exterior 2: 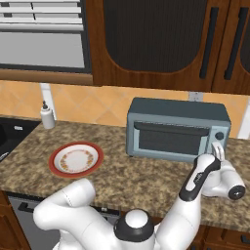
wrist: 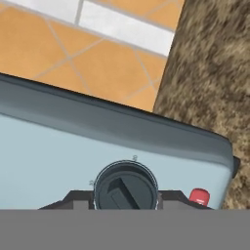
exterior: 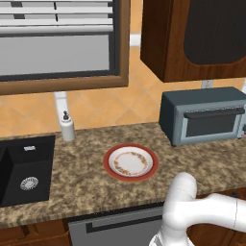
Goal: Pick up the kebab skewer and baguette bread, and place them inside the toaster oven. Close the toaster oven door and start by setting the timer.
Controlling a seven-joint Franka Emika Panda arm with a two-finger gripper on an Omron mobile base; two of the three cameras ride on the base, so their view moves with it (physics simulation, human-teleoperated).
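The claw (exterior 2: 218, 152) is up against the right end of the toaster oven's (exterior 2: 177, 128) front, at the control panel, and in the hand view its dark tips sit on either side of a round dark dial (wrist: 126, 186), right beside a small red button (wrist: 198, 196); I cannot tell whether they actually press on the dial or how wide they are set. The door (exterior 2: 170, 138) is closed, its bar handle (exterior: 214, 113) across the top of the dark window. The plate (exterior: 130, 162) lies on the counter (exterior: 72, 182) left of the oven, near the sink (exterior: 24, 168).
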